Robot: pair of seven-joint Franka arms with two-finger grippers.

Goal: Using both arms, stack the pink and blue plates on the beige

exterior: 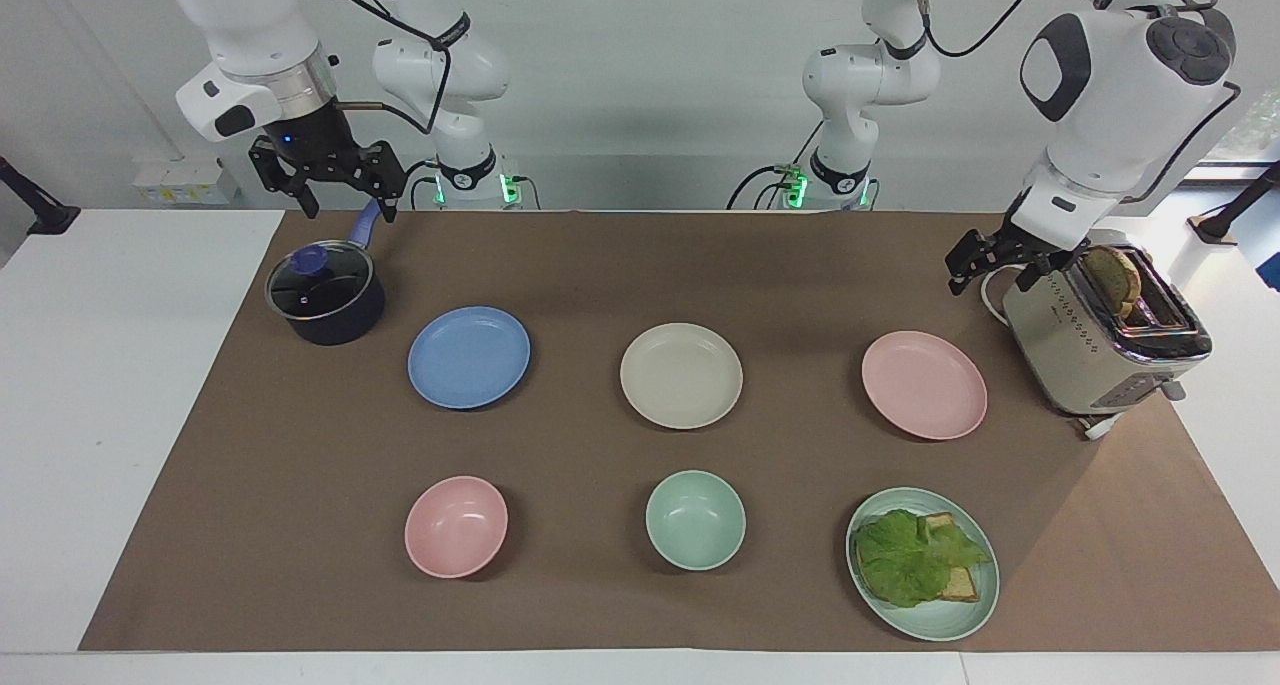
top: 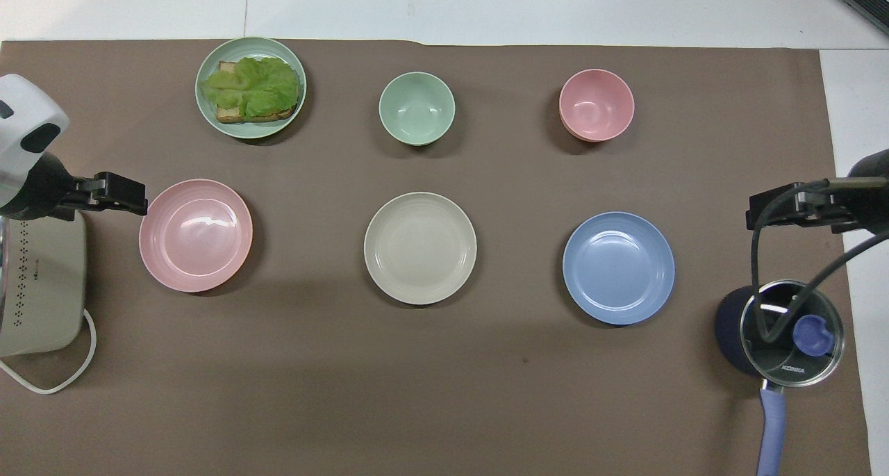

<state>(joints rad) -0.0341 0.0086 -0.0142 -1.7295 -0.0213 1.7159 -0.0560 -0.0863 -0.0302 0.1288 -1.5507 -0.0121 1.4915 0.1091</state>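
Hidden or cut off: the toaster (exterior: 1100, 340) shows only in part in the overhead view, cut by the frame edge — the left arm covers some of it; the saucepan (exterior: 325, 295) handle runs out of that view at the bottom.
Hard to make out: a cable crosses over the saucepan lid in the overhead view.
Left tool (exterior: 1000, 262): up in the air over the counter (exterior: 140, 445) just beside the toaster, at the left arm's end; fingers spread wide, holding nothing, touching nothing.
Right tool (exterior: 335, 187): raised just past the saucepan, on the side away from its handle, at the right arm's end; fingers spread wide, empty.
Beige plate (exterior: 681, 375): mid-mat, bare, between the other two plates.
Pink plate (exterior: 924, 384): beside the beige one toward the left arm's end, near the toaster, apart from it.
Blue plate (exterior: 469, 356): beside the beige one toward the right arm's end, near the saucepan.
Farther row: pink bowl (exterior: 456, 525), green bowl (exterior: 695, 519), green plate (exterior: 960, 615) with lettuce on bread — all farther from the robots than the three plates.
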